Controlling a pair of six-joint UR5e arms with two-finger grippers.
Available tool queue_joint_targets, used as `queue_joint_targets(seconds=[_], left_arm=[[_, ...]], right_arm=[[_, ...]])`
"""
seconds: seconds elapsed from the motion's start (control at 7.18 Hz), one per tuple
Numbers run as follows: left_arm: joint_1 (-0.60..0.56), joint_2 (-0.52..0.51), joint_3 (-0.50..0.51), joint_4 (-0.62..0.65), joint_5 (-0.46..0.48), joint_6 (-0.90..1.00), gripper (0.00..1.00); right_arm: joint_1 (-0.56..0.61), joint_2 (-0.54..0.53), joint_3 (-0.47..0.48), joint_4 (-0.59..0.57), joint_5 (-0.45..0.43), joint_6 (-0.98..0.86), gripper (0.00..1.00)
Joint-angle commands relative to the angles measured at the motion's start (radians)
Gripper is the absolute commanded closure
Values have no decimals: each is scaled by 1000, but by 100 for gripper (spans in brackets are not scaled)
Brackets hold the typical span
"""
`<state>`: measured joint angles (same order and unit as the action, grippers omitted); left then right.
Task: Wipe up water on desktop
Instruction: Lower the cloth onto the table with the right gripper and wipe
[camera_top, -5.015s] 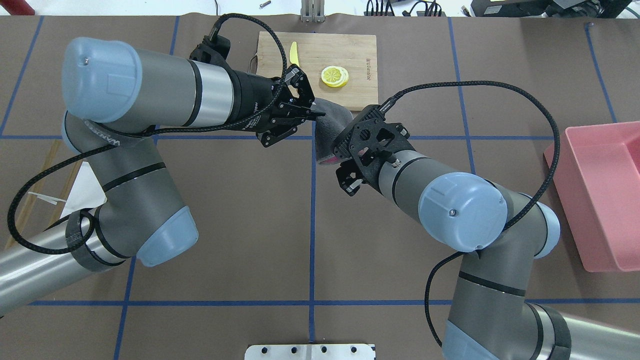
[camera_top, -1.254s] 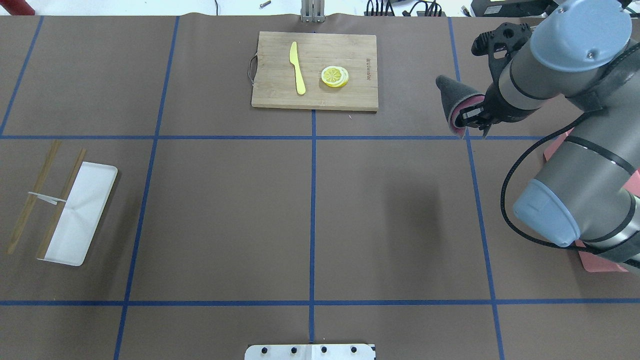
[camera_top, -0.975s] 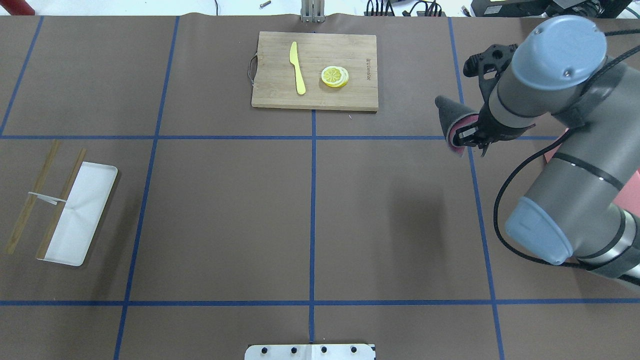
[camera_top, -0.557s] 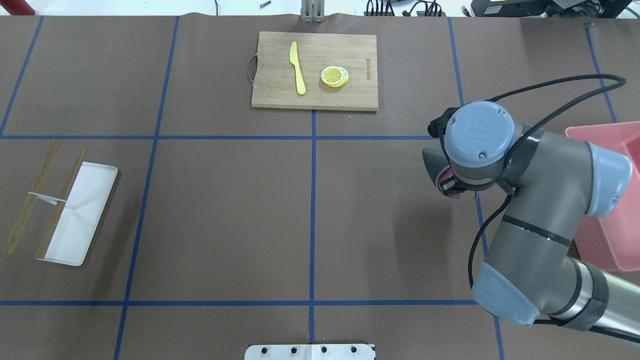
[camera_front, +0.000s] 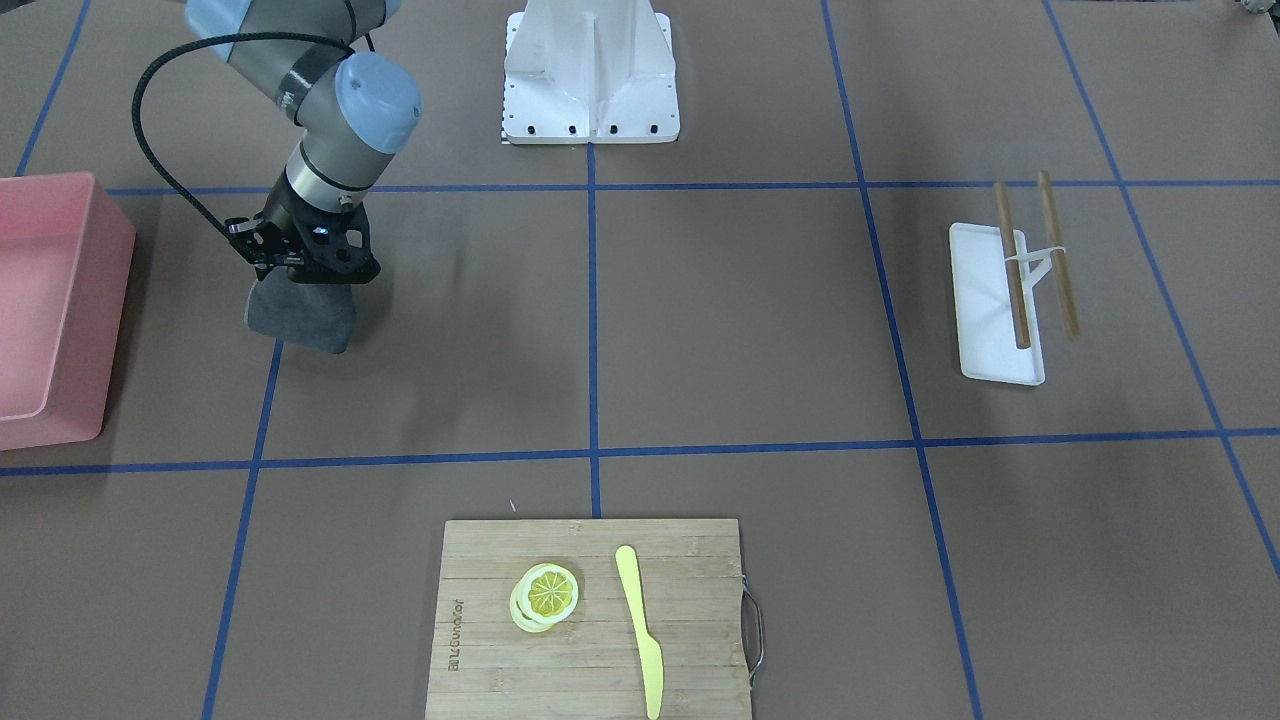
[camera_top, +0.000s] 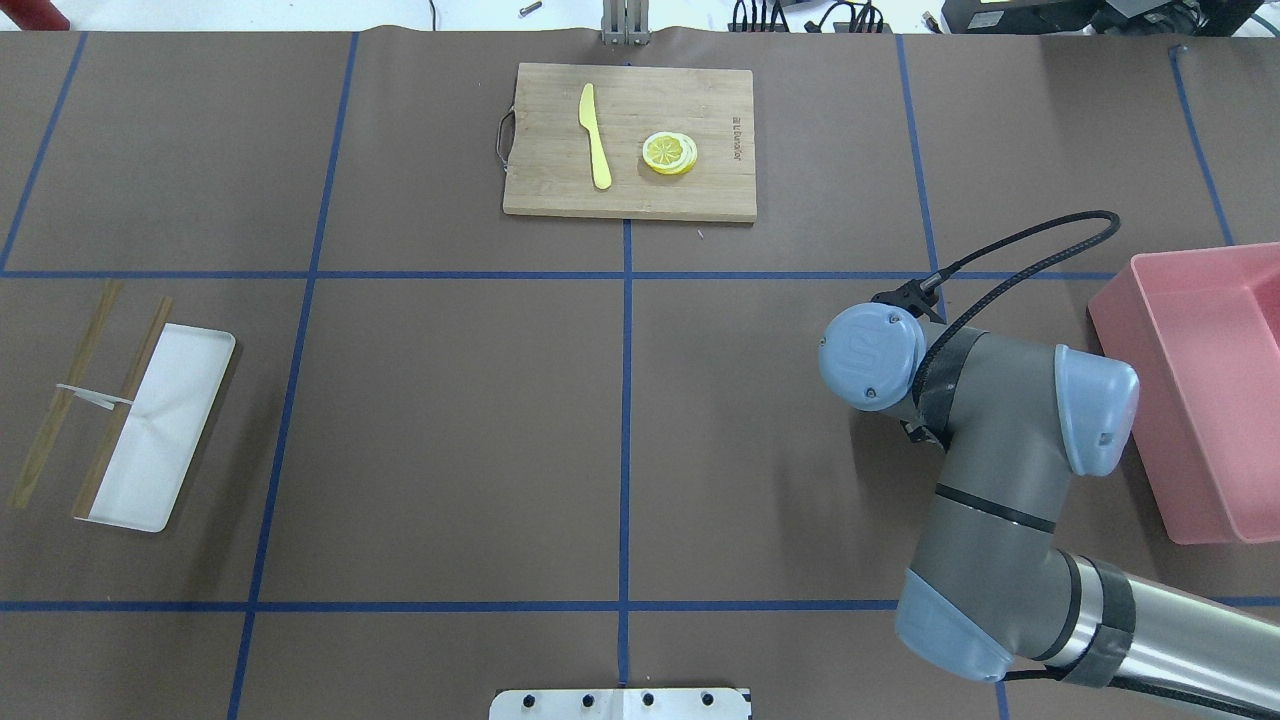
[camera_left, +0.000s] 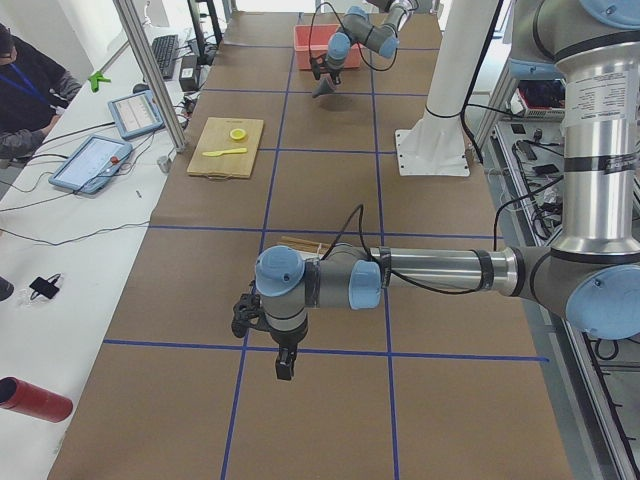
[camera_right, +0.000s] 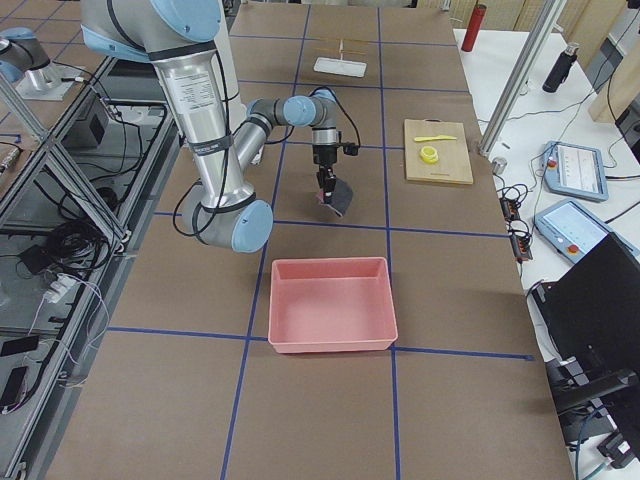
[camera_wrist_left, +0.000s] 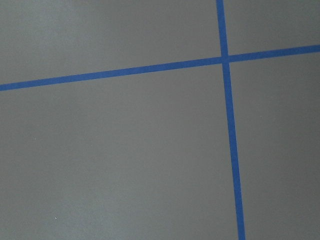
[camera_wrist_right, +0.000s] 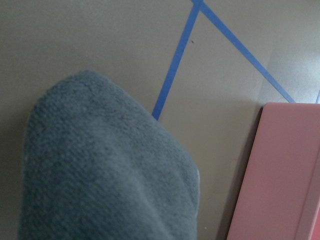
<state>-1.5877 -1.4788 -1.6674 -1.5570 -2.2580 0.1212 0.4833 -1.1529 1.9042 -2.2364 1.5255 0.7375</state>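
The desktop (camera_front: 700, 330) is matte brown with blue tape lines; I see no water on it. My right gripper (camera_front: 305, 272) points down and is shut on a grey cloth (camera_front: 300, 315) that hangs low over the desktop beside a blue line. The cloth fills the lower left of the right wrist view (camera_wrist_right: 100, 165) and shows in the exterior right view (camera_right: 336, 196). In the overhead view the right arm (camera_top: 990, 430) hides both. My left gripper (camera_left: 284, 366) shows only in the exterior left view, well above the desktop; I cannot tell if it is open or shut.
A pink bin (camera_front: 40, 300) stands close to the cloth, at the right in the overhead view (camera_top: 1200, 390). A bamboo cutting board (camera_front: 480, 640) holds lemon slices (camera_front: 545, 595) and a yellow knife (camera_front: 640, 630). A white tray (camera_front: 985, 340) with chopsticks lies on the robot's left.
The right arm has carried the cloth from beside the cutting board out to the right, back toward the robot and lower; the arm now hides it from overhead. The left arm left the overhead view earlier.
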Motion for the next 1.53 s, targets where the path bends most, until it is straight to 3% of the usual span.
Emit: queue_joint_targets(seconds=[0.0, 0.7, 0.98, 1.11, 1.39], left_arm=[[0, 0, 2, 0, 0, 0, 2], [0, 2, 3, 2, 0, 0, 2], [2, 2, 5, 2, -2, 0, 2], [2, 0, 5, 0, -2, 0, 2], [2, 0, 6, 0, -3, 0, 2]], right_arm=[[-5, 50, -68, 3, -7, -1, 100], [-28, 324, -273, 32, 42, 118, 100], [-46, 412, -353, 179, 108, 256, 100], [-64, 415, -356, 276, 117, 358, 100], [-71, 371, -326, 271, 123, 370, 100]])
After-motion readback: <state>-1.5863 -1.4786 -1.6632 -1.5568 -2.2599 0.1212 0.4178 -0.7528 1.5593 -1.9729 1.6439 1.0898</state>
